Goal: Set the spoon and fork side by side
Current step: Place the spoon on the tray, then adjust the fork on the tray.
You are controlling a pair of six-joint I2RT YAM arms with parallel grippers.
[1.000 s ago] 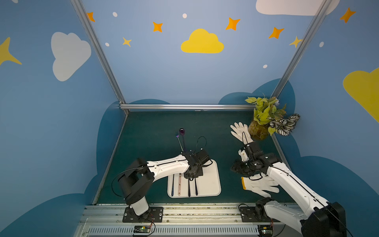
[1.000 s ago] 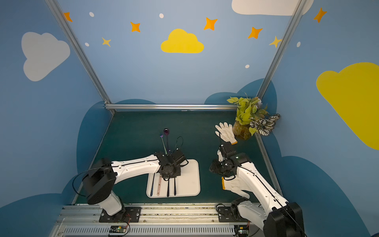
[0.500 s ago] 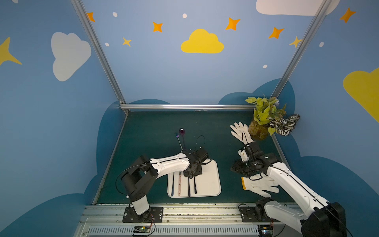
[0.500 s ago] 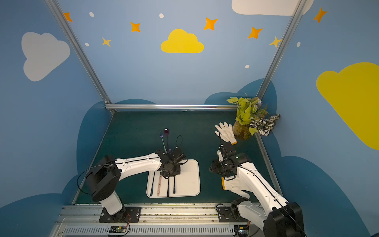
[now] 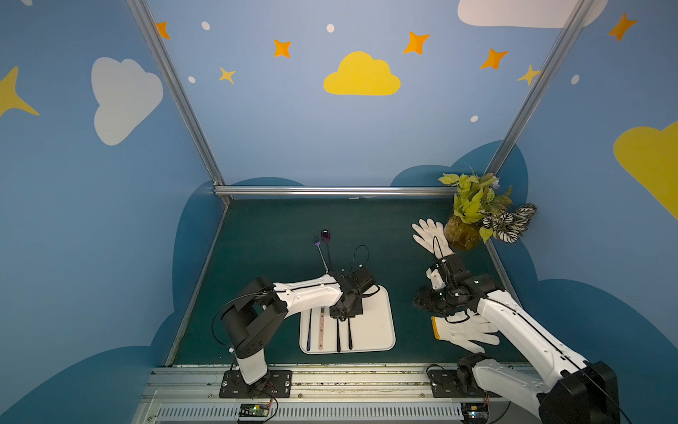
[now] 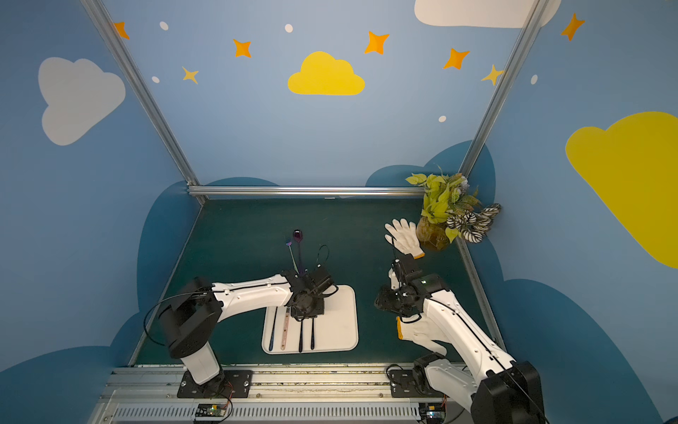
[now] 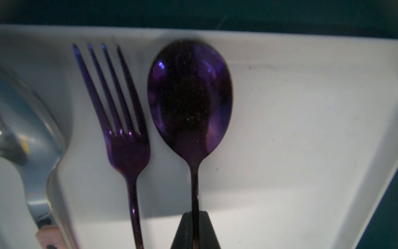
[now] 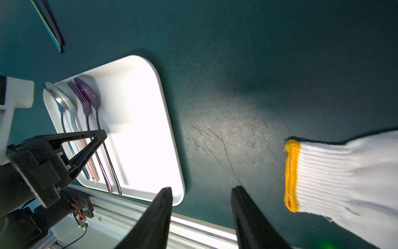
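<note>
One white tray (image 8: 142, 140) holds four utensils: two forks, two spoons. Loose spoon (image 5: 325, 235) and loose fork (image 5: 316, 242) on mat (image 5: 279, 227). Two gloves: far glove (image 5: 430, 235), near glove (image 5: 462, 330). Purple spoon (image 7: 189, 97), glossy and dark, lies in tray just beside purple fork (image 7: 120, 120), parallel. Left gripper (image 7: 195, 213) pinches purple spoon's handle. Right gripper (image 8: 202, 189) spread, holding nothing.

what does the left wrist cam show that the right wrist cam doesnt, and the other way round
Left wrist only: close up, the left pincer clamped on the handle of the purple spoon. Right wrist only: a white glove, the open right pincer, cutlery handles' full length. Both: purple fork beside that spoon, a silver spoon, the white tray.
</note>
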